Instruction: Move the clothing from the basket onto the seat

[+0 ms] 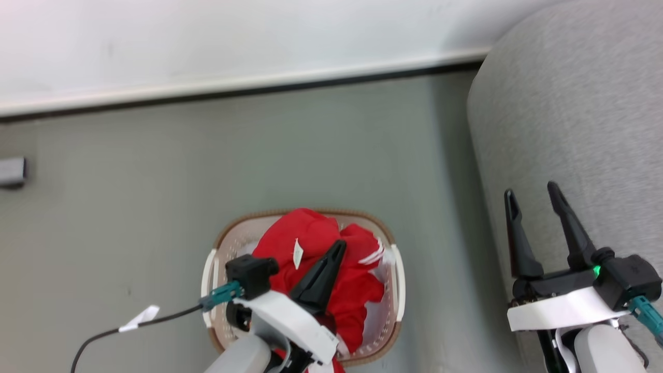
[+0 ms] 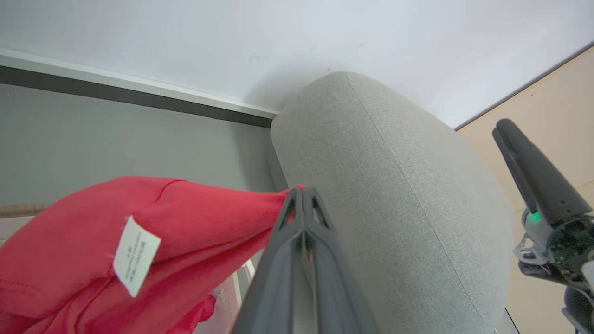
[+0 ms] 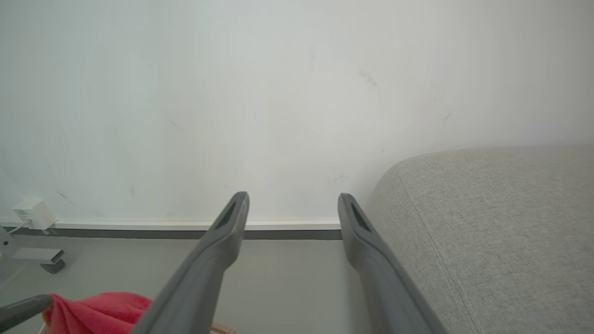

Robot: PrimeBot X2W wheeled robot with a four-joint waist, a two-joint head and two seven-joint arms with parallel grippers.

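Note:
Red clothing (image 1: 316,259) with a small white label fills the cream basket (image 1: 396,282) on the floor at the lower middle of the head view. My left gripper (image 1: 339,246) is shut on a fold of the red clothing (image 2: 153,232), pinching it at the fingertips (image 2: 300,192) and lifting it into a peak above the basket. My right gripper (image 1: 533,194) stands open and holds nothing, against the side of the grey seat (image 1: 575,114), apart from the basket. In the right wrist view its fingers (image 3: 232,218) frame the wall, with the seat (image 3: 501,222) to the right and the red clothing (image 3: 97,308) at the lower left.
A white wall with a dark skirting strip (image 1: 248,85) runs across the back. The grey floor (image 1: 259,155) lies between it and the basket. A small white box (image 3: 32,211) and a grey bracket (image 3: 32,255) stand by the wall at left. A black cable (image 1: 119,329) trails from my left arm.

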